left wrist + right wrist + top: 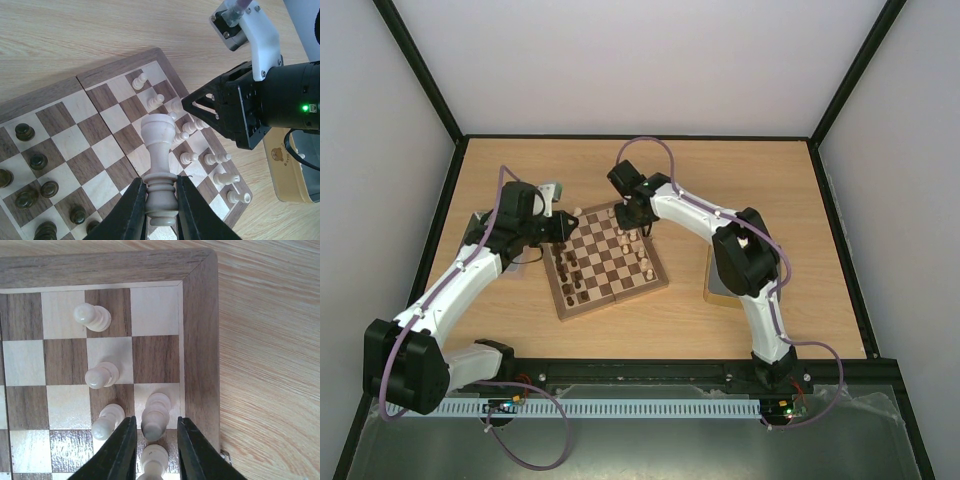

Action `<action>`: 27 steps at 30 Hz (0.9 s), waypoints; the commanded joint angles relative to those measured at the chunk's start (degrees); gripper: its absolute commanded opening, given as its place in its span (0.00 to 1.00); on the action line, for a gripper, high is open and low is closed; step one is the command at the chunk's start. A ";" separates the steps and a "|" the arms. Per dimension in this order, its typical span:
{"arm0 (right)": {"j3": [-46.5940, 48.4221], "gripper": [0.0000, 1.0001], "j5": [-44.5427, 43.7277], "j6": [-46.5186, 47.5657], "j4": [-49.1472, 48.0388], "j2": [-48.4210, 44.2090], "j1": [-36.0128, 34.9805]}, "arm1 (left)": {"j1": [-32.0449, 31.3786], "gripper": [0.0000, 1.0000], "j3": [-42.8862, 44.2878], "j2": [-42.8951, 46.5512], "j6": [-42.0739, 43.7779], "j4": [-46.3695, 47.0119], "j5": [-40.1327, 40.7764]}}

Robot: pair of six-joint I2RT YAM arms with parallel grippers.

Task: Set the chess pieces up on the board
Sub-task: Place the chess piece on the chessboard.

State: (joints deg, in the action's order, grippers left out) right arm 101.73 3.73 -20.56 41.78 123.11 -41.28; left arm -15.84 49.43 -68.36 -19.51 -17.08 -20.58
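White-shelled left arm and right arm carry black joint housings and lilac cable. Left claw and right claw have black tapered fingers. Behind the right claw: a green light and a screwed white bracket.

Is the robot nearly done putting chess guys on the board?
Partway. Many dark pieces and pale pawns stand on the board. The left pincer grips a tall pale piece above it; the right pincer sits open around another pale piece at the edge. The corner squares beside it are bare.
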 commanded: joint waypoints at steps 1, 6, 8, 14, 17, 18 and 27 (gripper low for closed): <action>1.49 0.28 -1.22 -1.00 0.68 -4.20 -0.39 | -0.24 0.03 -0.64 -0.64 0.35 0.86 -1.25; 0.87 0.37 -2.65 -3.55 -2.27 -7.91 -0.30 | -0.47 0.03 -0.51 -0.59 0.52 1.15 -2.42; -0.72 0.38 -2.03 -4.75 -4.17 -10.44 -0.24 | -0.62 0.03 -0.48 -0.51 0.73 1.37 -3.64; -16.87 0.48 14.34 -10.38 -22.10 -24.22 1.38 | -2.20 0.03 -0.39 1.09 1.82 3.54 -13.22; -27.41 0.56 25.03 -15.16 -35.15 -32.25 2.60 | -3.94 0.03 -0.08 2.31 2.26 5.23 -19.51; -30.02 0.58 27.79 -16.87 -38.68 -34.46 2.68 | -4.80 0.03 0.15 2.75 2.36 5.58 -20.60; -40.60 0.60 40.00 -26.76 -52.02 -43.17 2.71 | -10.66 0.03 1.13 5.34 2.80 9.26 -25.28</action>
State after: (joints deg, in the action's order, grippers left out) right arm 64.20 36.14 -41.45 -0.56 83.13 -38.52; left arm -25.67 49.45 -64.79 -17.26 -11.35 -41.69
